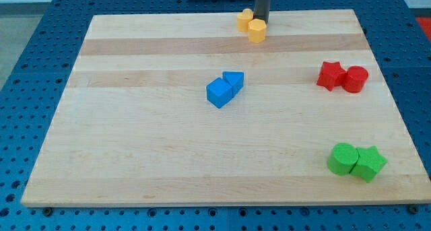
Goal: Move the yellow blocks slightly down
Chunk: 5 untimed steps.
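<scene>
Two yellow blocks sit together at the view's top centre of the wooden board (135, 157). One yellow block (244, 19) lies to the left, and a yellow hexagonal block (256, 30) lies just below and right of it. My tip (260, 21) stands right behind the hexagonal block, touching or nearly touching its upper edge, near the board's top edge.
A blue cube (218, 93) and a blue triangular block (234, 81) touch near the board's centre. A red star block (330, 75) and a red cylinder (355, 79) sit at the right. A green cylinder (343, 157) and a green star block (369, 163) sit at the bottom right.
</scene>
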{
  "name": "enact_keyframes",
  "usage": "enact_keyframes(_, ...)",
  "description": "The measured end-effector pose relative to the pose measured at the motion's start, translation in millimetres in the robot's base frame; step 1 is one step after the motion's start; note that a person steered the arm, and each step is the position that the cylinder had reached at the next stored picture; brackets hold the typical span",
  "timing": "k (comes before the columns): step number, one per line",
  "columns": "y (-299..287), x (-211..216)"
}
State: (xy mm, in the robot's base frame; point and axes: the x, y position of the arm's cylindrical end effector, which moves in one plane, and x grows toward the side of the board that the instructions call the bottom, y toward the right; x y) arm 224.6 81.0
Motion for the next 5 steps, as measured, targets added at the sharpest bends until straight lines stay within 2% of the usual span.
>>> enact_keyframes(2, 11, -31)
enact_keyframes(4, -75, -29)
enact_keyframes(5, -103, -11)
